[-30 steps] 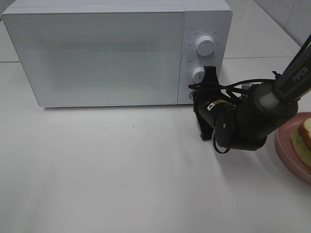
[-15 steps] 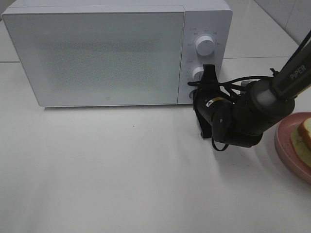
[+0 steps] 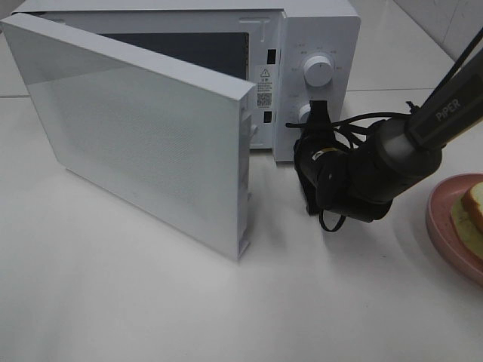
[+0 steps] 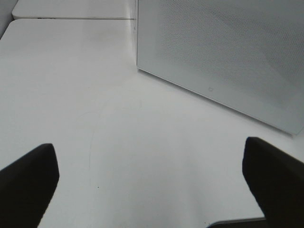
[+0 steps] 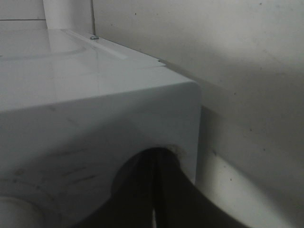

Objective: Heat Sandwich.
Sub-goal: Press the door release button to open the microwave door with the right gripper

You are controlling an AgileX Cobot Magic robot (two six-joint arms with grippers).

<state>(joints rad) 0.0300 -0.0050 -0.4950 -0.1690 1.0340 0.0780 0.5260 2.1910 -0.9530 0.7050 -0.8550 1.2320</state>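
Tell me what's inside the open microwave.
Only a dark strip of the microwave cavity shows, nothing visible in it. Its door hides the floor. The sandwich lies outside on the plate.

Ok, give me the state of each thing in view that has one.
microwave door, partly open
sandwich, on the pink plate, not held
left claw, open, holding nothing
right claw, shut, tip at the microwave's control panel

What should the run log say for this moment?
microwave door: open | right gripper: shut, at control panel | left gripper: open, empty | sandwich: on pink plate
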